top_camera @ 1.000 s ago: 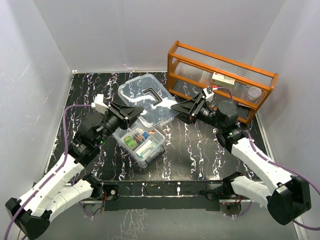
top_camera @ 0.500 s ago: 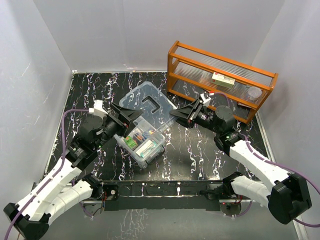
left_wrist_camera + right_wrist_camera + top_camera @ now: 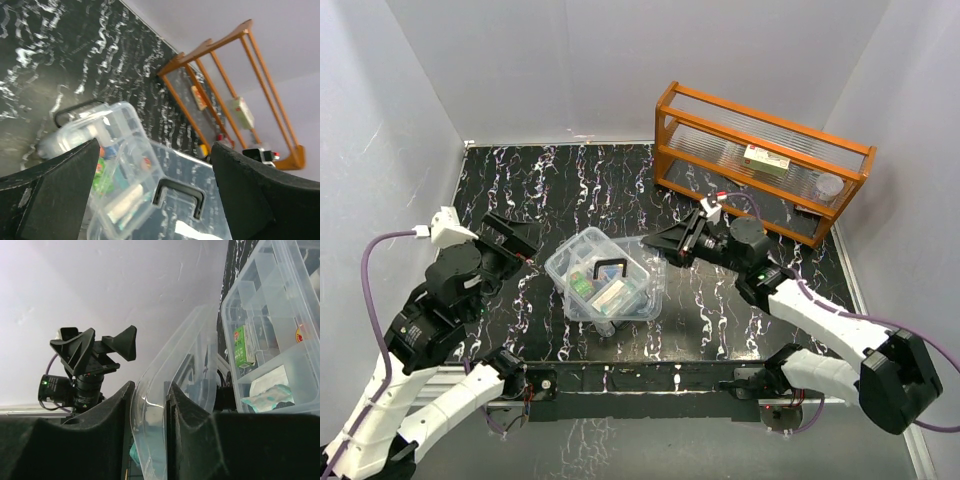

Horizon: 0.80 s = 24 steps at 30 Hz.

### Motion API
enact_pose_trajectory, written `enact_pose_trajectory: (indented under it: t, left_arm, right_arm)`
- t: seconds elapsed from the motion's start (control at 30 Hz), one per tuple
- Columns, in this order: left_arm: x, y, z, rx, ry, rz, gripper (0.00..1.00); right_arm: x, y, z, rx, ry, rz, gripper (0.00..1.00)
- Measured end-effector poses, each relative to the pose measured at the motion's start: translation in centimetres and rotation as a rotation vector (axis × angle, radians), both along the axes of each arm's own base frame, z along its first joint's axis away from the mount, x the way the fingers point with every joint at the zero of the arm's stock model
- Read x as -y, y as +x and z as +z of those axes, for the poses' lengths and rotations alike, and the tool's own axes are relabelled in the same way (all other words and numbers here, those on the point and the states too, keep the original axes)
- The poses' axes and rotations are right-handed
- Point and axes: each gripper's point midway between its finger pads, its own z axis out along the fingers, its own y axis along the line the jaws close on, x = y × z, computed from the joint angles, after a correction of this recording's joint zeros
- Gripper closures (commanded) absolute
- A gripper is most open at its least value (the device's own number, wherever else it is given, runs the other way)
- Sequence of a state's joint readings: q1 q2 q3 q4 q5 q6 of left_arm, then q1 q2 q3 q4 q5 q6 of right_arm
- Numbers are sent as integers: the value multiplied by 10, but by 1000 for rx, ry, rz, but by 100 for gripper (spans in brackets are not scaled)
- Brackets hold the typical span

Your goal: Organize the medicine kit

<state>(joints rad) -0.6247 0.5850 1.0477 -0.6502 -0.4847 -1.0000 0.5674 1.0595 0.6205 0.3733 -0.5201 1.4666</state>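
right tool (image 3: 149,390) pinches lid (image 3: 175,350) edge; left tool (image 3: 515,235) spread wide

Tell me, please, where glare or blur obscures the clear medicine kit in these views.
Top external: sharp and evenly lit, only faint sheen on the medicine kit. Left wrist: tilted, pale reflection across its lid. Right wrist: the lid's edge is close and soft.

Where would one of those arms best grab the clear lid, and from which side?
Its thin right-hand rim, approached from the right. The lid is held above the box, so the rim juts out as a lip that fits between jaws; the right gripper pinches it there. The dark handle seems folded flat.
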Motion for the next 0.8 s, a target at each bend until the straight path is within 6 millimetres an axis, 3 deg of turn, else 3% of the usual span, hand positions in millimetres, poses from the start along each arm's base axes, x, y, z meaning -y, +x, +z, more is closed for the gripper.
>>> enact_pose_trajectory:
  t: [0.17, 0.33, 0.53, 0.8]
  left_arm:
    - [-8, 5, -13, -47, 165, 7, 7]
    - [0, 19, -38, -152, 313, -28, 7]
    - [10, 29, -66, -254, 398, -64, 7]
    - [12, 53, -75, -306, 445, -71, 7]
  right_arm:
    - [-26, -5, -17, -45, -15, 14, 85]
    - [-49, 1, -20, -66, -7, 2, 85]
    - [-57, 28, -7, -27, 51, -102, 85]
    - [-57, 68, -28, -50, 53, -286, 84]
